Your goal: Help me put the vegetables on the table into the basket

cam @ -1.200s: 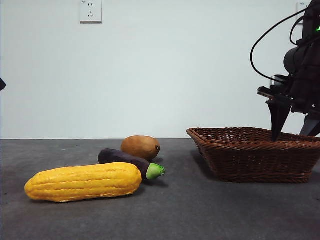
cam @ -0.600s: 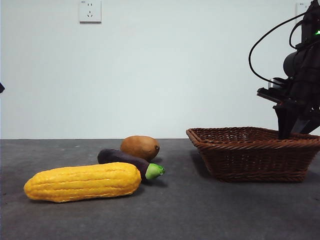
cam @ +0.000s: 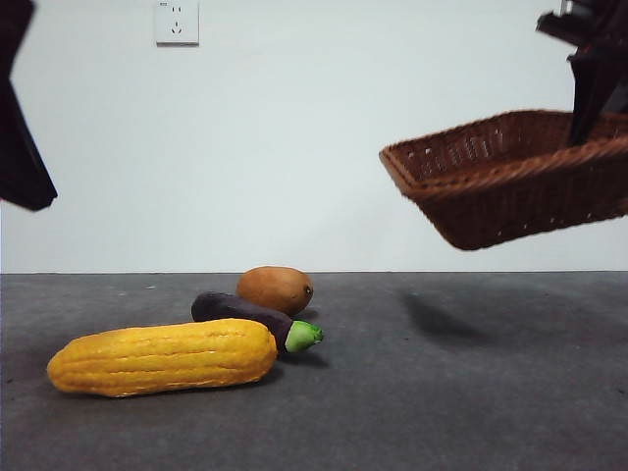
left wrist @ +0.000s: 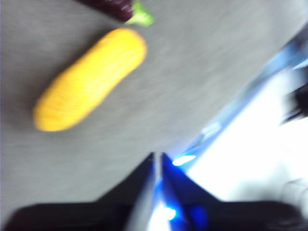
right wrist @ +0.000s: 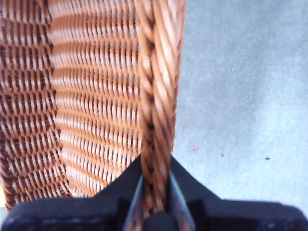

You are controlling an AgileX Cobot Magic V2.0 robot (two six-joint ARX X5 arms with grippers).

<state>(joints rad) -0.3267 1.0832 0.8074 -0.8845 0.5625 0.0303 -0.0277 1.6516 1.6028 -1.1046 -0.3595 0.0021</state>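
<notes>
My right gripper point(cam: 592, 116) is shut on the braided rim of the brown wicker basket point(cam: 510, 182) and holds it tilted, high above the table point(cam: 442, 392) at the right. The right wrist view shows its jaws point(right wrist: 155, 192) clamped on the rim point(right wrist: 159, 72). The yellow corn cob point(cam: 162, 356), the purple eggplant point(cam: 245, 312) and the brown potato point(cam: 276, 289) lie together on the table at the left. My left gripper point(cam: 29, 186) hangs at the left edge, above the corn. The blurred left wrist view shows its jaws point(left wrist: 157, 156) together, with the corn point(left wrist: 91, 79) and the eggplant's green stem point(left wrist: 139, 17) beyond.
A white wall with a socket point(cam: 177, 22) stands behind the table. The basket's shadow point(cam: 442, 319) falls on the table under it. The table's edge point(left wrist: 240, 101) shows in the left wrist view.
The right gripper has lifted the basket off the table, high up and tilted. The left arm has come into view at the left edge. The vegetables have not moved.
</notes>
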